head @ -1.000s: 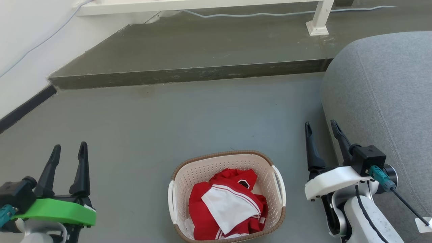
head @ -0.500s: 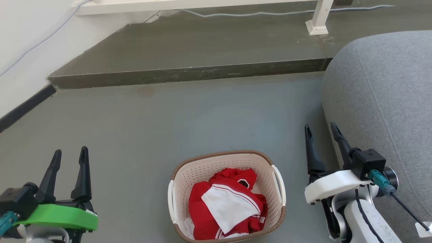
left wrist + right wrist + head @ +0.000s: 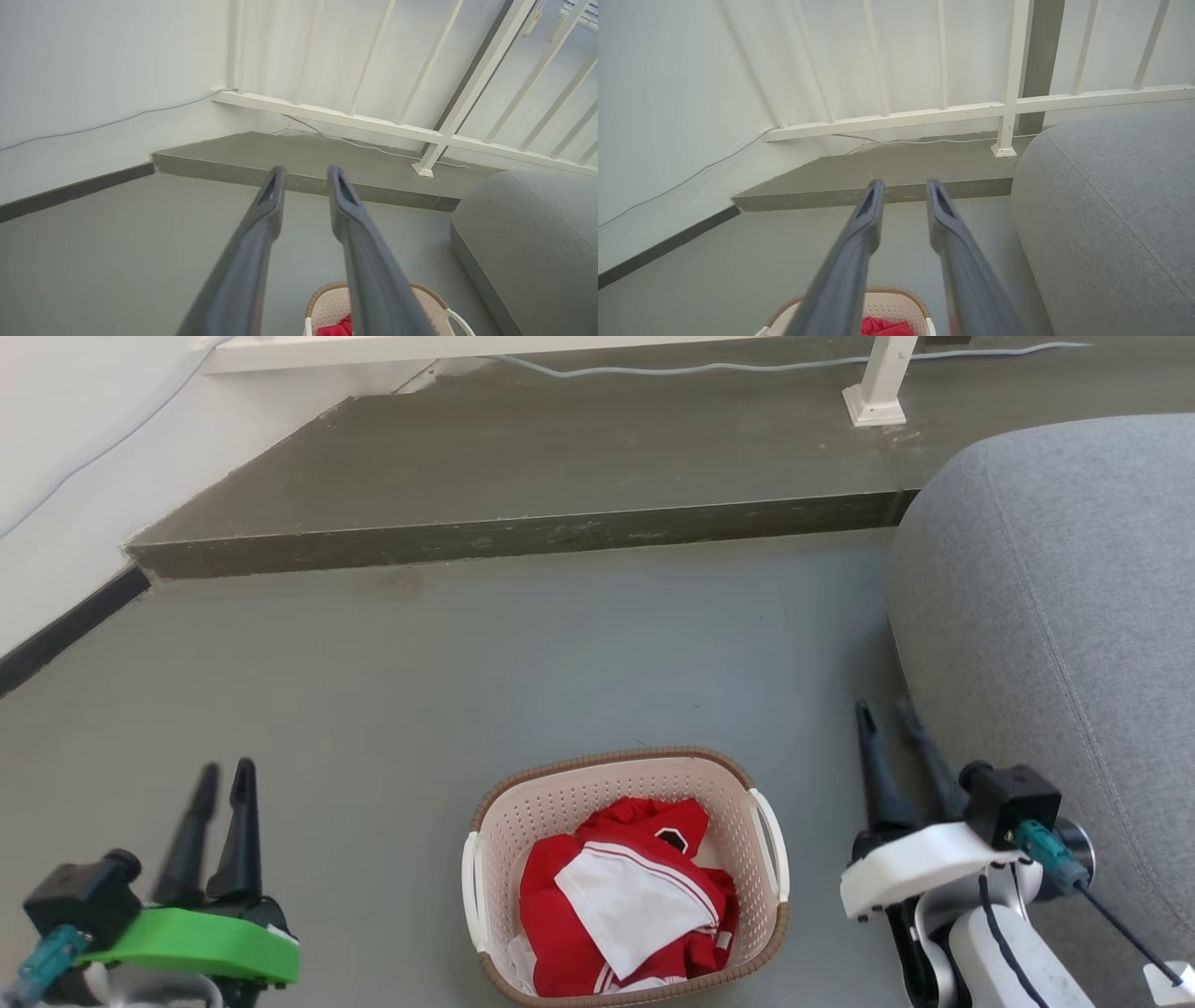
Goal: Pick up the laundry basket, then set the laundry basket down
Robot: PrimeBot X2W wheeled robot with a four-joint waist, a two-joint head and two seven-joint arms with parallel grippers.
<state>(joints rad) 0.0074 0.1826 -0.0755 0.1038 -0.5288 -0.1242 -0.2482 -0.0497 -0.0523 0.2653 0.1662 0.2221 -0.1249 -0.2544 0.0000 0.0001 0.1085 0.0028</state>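
Grey floor (image 3: 560, 644) all round. It ends at a raised step (image 3: 523, 537) along the far edge, with a white railing (image 3: 327, 114) and a loose cable (image 3: 709, 369) on the step. A white wall (image 3: 56, 429) with a dark baseboard (image 3: 65, 630) closes off the left edge. A big grey sofa (image 3: 1055, 616) takes up the right side. So there's loads of bare floor ahead and to the left, but it's tight on the right.

The laundry basket (image 3: 607, 758) sits on the floor at the near middle, between the two arms, with red and white clothes (image 3: 625, 896) piled in it. Its white handles (image 3: 773, 840) are on the left and right sides, and nothing is touching them. The left gripper (image 3: 227, 768) hangs over open floor well to the basket's left, fingers apart with a clear gap and nothing between them. The right gripper (image 3: 883, 707) is squeezed between the basket and the sofa edge, just beside both. Its fingers are also parted and empty.

Versus half a second ago, both grippers sit lower in the head view and look motion-blurred. The left one has slid toward the basket. Each pair of fingers reads narrower from above, though both wrist views show daylight between them. The whole scene also nudged up a hair, so the head camera moved a bit. The basket hasn't budged on the floor.
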